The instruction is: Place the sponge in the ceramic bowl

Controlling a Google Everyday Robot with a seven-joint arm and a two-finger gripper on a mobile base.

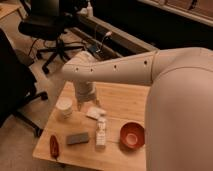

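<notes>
A grey rectangular sponge (78, 138) lies flat on the wooden table (120, 100) near its front left edge. The red ceramic bowl (132, 135) sits near the front right, with nothing visible inside it. My gripper (85, 104) hangs below the white arm's wrist, over the table's left part, behind the sponge and to the left of the bowl. It is apart from both.
A white cup (64, 107) stands left of the gripper. A small white packet (94, 113) and a lying white bottle (101, 132) are between sponge and bowl. A red object (54, 146) lies at the front left corner. Office chairs (50, 25) stand behind.
</notes>
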